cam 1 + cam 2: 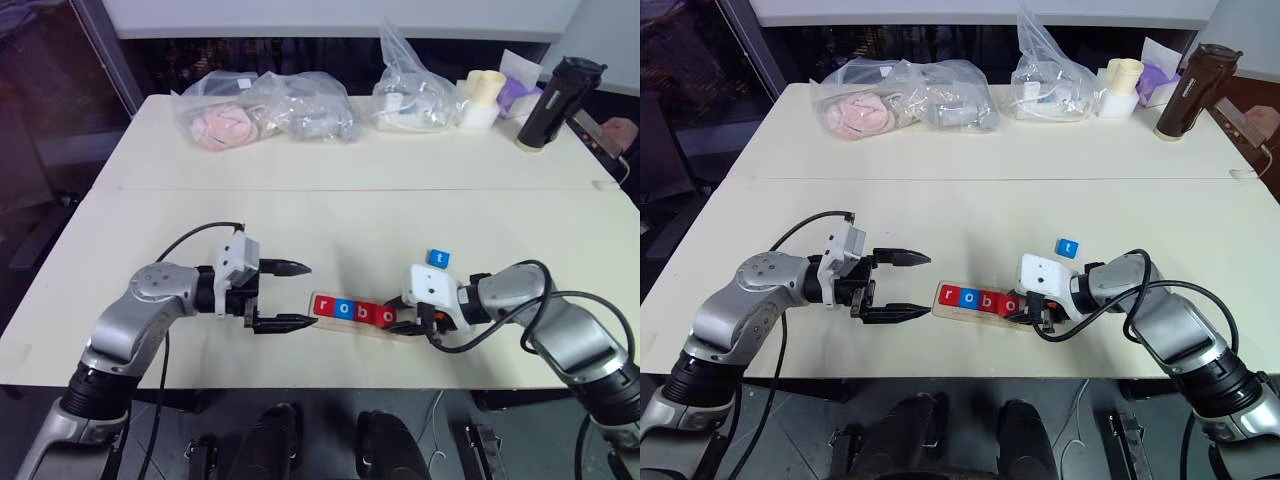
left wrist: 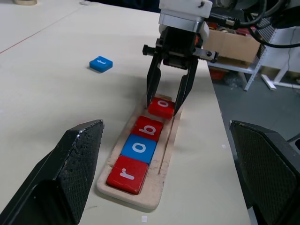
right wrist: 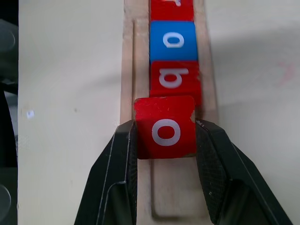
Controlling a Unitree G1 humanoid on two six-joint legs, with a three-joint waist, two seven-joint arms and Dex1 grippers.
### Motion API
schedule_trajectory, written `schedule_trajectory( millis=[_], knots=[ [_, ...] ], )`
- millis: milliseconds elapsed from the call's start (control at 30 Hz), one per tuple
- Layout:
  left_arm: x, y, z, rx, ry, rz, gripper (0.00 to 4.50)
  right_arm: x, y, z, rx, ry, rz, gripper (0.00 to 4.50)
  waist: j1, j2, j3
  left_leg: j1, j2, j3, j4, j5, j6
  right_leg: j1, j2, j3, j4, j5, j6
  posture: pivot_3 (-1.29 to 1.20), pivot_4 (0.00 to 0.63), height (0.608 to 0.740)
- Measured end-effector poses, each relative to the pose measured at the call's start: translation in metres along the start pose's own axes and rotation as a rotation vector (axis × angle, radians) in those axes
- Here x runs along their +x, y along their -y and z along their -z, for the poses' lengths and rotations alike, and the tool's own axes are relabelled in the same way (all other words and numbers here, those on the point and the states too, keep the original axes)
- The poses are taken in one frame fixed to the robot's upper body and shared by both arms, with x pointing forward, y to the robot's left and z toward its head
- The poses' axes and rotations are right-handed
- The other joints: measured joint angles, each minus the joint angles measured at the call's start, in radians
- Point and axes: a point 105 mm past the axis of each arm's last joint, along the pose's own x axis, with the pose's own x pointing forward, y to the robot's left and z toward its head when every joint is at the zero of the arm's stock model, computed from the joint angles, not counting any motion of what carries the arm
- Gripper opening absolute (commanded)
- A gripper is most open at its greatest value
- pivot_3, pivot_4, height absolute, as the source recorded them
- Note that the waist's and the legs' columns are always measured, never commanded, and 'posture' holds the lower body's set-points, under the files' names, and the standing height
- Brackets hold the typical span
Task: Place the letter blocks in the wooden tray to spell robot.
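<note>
Pincer-gripped red o (image 3: 165, 127), tray (image 3: 130, 70) end hidden.

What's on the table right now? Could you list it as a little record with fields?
tray: pale wooden strip near the table's front edge
in tray: red r, blue o, red b
right hand: shut on a red o, at the tray's fourth place
left hand: open, empty, beside the tray's r end
loose: blue t on the table beyond the tray
spelled: rob, fourth letter arriving
</note>
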Motion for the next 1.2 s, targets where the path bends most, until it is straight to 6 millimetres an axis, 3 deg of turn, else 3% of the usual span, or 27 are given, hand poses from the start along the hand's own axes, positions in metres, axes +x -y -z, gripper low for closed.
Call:
schedule_trajectory(
  millis=[633, 833, 867, 1200],
  knots=[
    [0.000, -0.001, 0.000, -0.001, 0.002, -0.006, 4.50, -0.001, 0.005, 0.006, 0.000, -0.025, 0.022, 1.13, 0.000, 0.000, 0.000, 0.000, 0.000, 0.000, 0.000, 0.000, 0.000, 0.000, 0.000, 0.000, 0.001, 0.001, 0.002, 0.00, 0.150, 0.738],
    [0.000, -0.001, 0.000, -0.001, 0.003, -0.010, 4.50, -0.001, 0.006, 0.006, -0.006, -0.025, 0.025, 4.17, -0.001, 0.000, 0.000, 0.000, 0.000, 0.000, 0.000, 0.000, 0.000, 0.000, 0.000, 0.000, 0.001, 0.001, 0.003, 0.00, 0.150, 0.738],
    [0.000, -0.001, 0.000, -0.001, 0.003, -0.010, 4.50, -0.001, 0.007, 0.005, -0.009, -0.021, 0.026, 4.43, -0.001, 0.000, 0.000, 0.000, 0.000, 0.000, 0.000, 0.000, 0.000, 0.000, 0.000, 0.000, 0.001, 0.001, 0.003, 0.00, 0.150, 0.738],
    [0.002, -0.002, -0.002, 0.006, 0.009, -0.009, 4.50, -0.007, 0.018, -0.006, -0.038, -0.002, 0.070, 4.43, -0.001, 0.000, 0.000, 0.000, 0.000, 0.000, 0.001, 0.000, 0.000, 0.000, 0.001, 0.000, 0.001, 0.002, 0.003, 0.00, 0.150, 0.738]
  ],
)
